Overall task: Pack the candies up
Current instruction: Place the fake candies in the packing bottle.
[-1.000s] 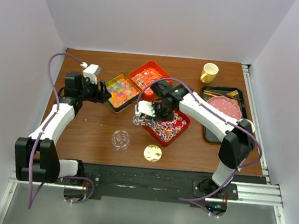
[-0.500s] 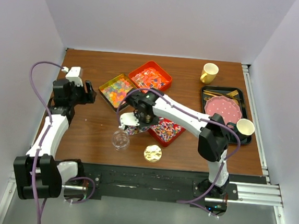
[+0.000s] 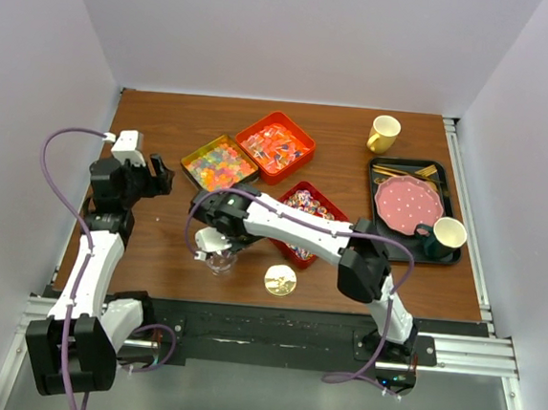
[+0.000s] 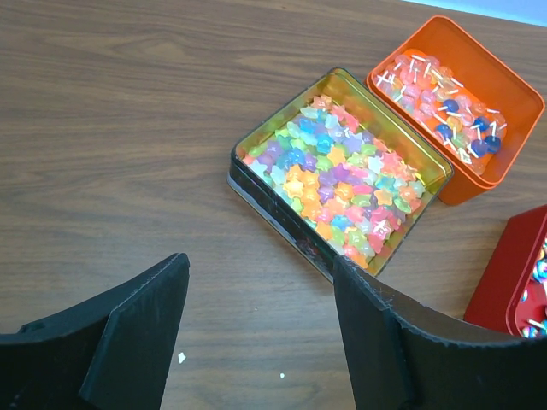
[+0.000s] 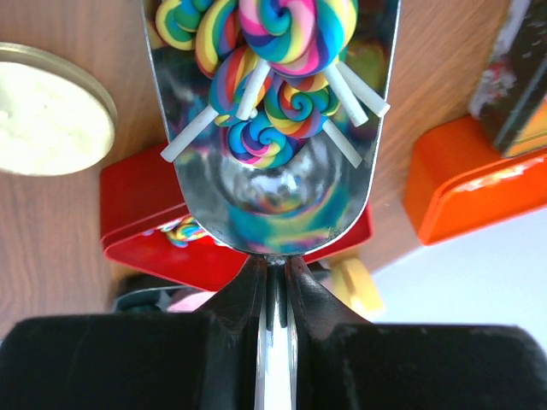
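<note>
My right gripper [image 3: 215,242] is shut on the handle of a metal scoop [image 5: 273,171]. The scoop holds several rainbow-swirled stick candies [image 5: 265,51]. In the top view it sits over a small clear jar [image 3: 221,262] at the table's front. More swirled candies lie in the red tray [image 3: 304,217]. Star-shaped gummy candies [image 4: 342,179] fill a gold tin [image 3: 220,165]. Pink, red and blue lollipops [image 4: 449,107] fill an orange tray [image 3: 275,146]. My left gripper [image 4: 259,273] is open and empty, above bare wood left of the gold tin [image 4: 256,184].
A round gold lid [image 3: 280,280] lies right of the jar and also shows in the right wrist view [image 5: 43,120]. A yellow mug [image 3: 384,133] stands at the back right. A black tray [image 3: 392,169] holds a pink dotted plate [image 3: 410,203] and a cup [image 3: 444,234].
My right arm has swung left from the red tray, carrying the loaded scoop over the clear jar. My left gripper has pulled back left, away from the gold tin.
</note>
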